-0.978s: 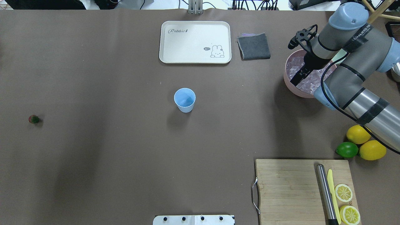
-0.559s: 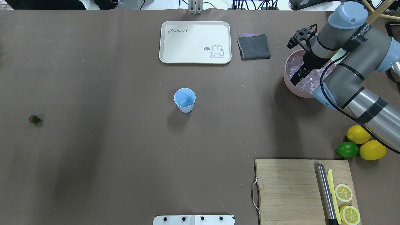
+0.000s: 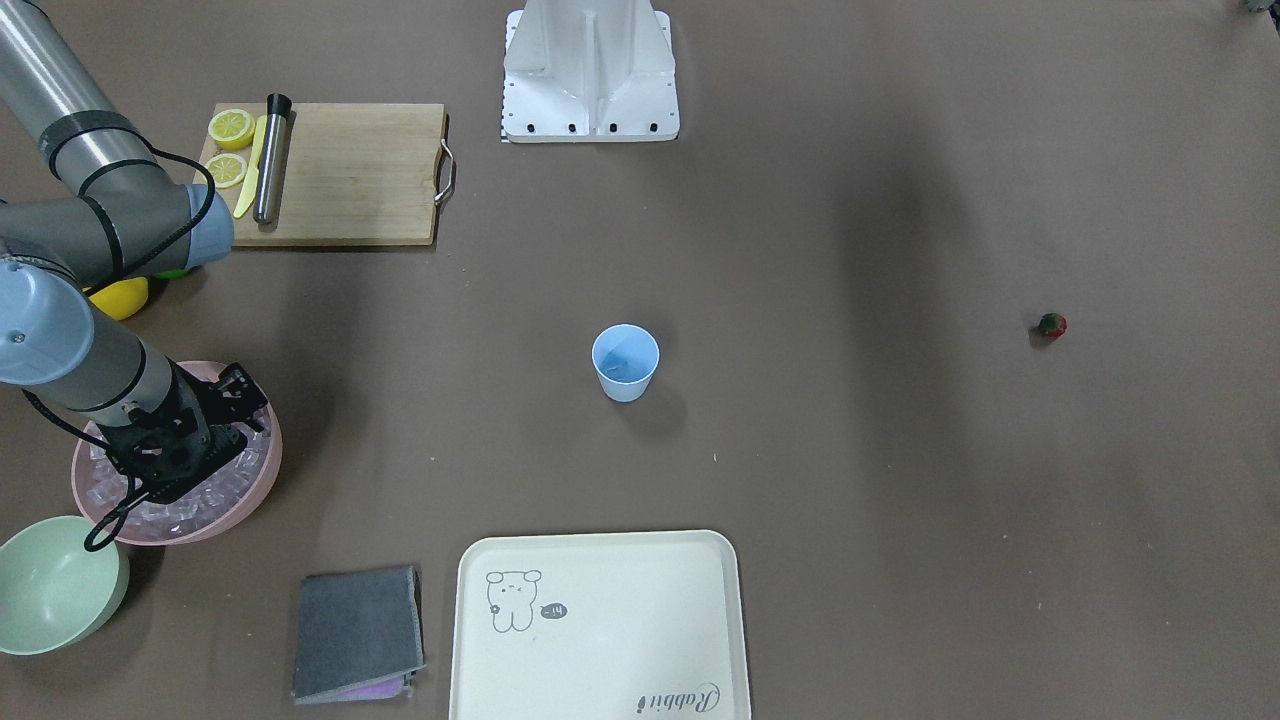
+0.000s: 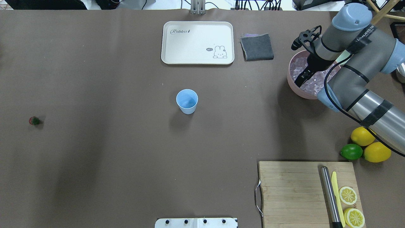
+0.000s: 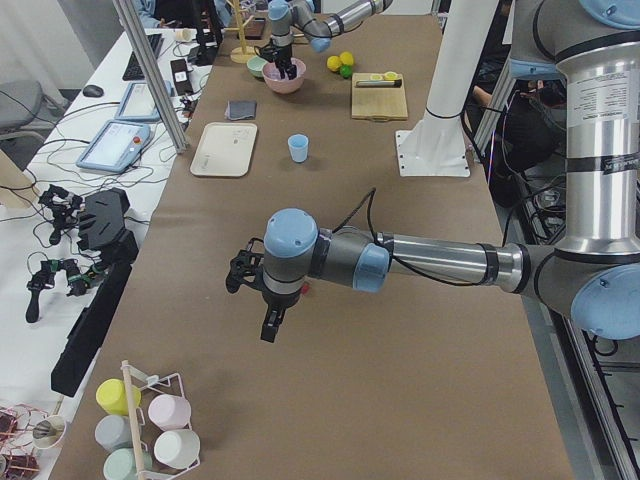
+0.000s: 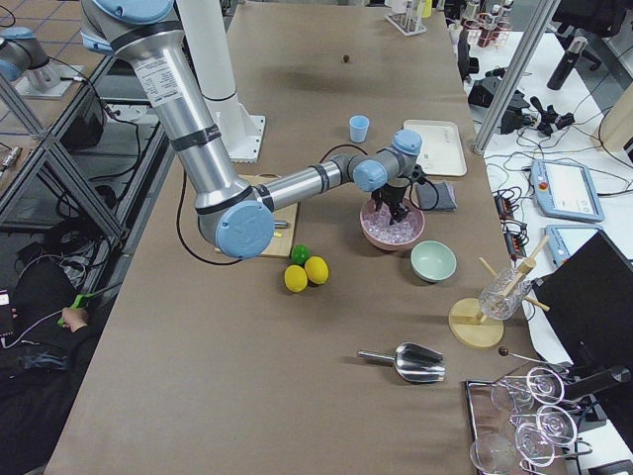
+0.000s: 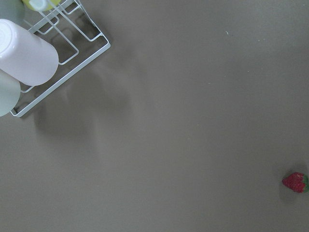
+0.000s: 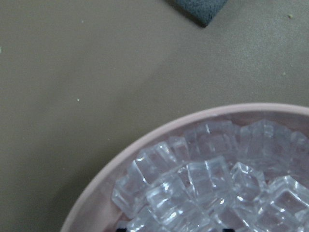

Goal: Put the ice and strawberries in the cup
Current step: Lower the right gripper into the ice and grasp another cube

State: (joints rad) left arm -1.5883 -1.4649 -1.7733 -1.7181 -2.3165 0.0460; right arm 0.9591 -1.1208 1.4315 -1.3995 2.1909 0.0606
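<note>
Silver-grey tubes [image 4: 391, 126], pale-blue joint caps [image 4: 352, 14], black cable [image 4: 327, 88], tape bands [image 4: 376, 113], black right pincer [image 4: 300, 81]

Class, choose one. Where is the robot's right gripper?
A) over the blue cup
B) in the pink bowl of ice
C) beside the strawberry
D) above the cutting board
B: the overhead view shows the right gripper down in the pink bowl, among the ice.

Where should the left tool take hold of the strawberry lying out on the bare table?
Grip the strawberry across its red body, coming straight down from above. It seems to lie on its side on the table, leafy top pointing sideways, and nothing stands close enough to get in the way.
</note>
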